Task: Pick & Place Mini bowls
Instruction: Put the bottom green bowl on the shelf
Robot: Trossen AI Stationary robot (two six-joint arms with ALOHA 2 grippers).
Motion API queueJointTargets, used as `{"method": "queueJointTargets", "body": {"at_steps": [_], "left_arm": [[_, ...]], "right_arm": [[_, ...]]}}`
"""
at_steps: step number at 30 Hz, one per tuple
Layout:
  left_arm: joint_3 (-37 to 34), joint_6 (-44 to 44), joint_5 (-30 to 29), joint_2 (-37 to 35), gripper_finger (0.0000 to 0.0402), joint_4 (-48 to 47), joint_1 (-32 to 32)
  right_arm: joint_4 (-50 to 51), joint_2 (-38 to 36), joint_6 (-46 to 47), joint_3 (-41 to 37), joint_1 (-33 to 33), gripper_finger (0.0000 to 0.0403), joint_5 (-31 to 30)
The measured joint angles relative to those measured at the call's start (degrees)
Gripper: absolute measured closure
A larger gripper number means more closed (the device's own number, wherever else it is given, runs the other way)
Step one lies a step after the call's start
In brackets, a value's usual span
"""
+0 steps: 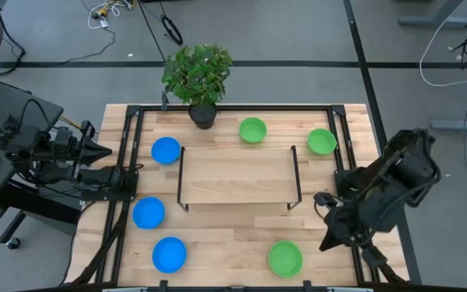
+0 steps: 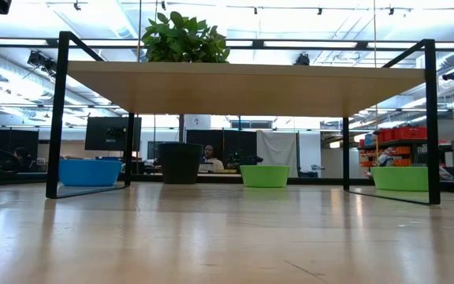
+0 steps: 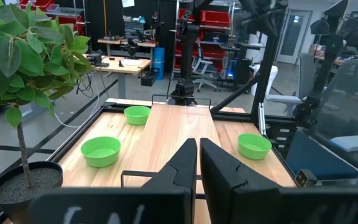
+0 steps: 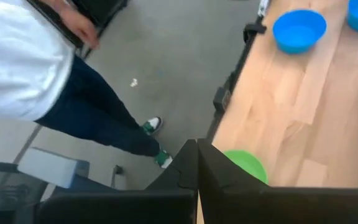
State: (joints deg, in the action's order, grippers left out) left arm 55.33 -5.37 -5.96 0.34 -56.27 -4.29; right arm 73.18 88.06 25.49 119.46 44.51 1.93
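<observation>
Blue and green mini bowls [image 1: 166, 150], unlabelled

Bright, even overhead ceiling light, soft shadows; right wrist view smeared, perhaps by motion blur.

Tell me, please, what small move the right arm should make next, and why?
Probably open the right gripper and lower it toward the small round bright green plastic bowl nearest it. That gripper is shut and empty, hovering at the wooden table's right edge, and the bowl lies just beyond its fingertips in the right wrist view. The left gripper waits at the left side, holding nothing.
</observation>
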Motion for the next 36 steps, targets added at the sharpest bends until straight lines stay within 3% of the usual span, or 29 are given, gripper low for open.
{"method": "queueJointTargets", "body": {"at_steps": [16, 28, 36], "left_arm": [[0.0, 0.0, 0.0, 0.0, 0.0378, 0.0, 0.0], [0.0, 0.0, 0.0, 0.0, 0.0378, 0.0, 0.0], [0.0, 0.0, 0.0, 0.0, 0.0378, 0.0, 0.0]], "right_arm": [[7.4, 7.0, 3.0, 0.0, 0.0, 0.0403, -1.1], [9.1, 9.5, 13.1, -0.2, 0.2, 0.0403, -1.1], [8.4, 9.6, 12.1, -8.9, 1.8, 0.0403, -1.4]]}}
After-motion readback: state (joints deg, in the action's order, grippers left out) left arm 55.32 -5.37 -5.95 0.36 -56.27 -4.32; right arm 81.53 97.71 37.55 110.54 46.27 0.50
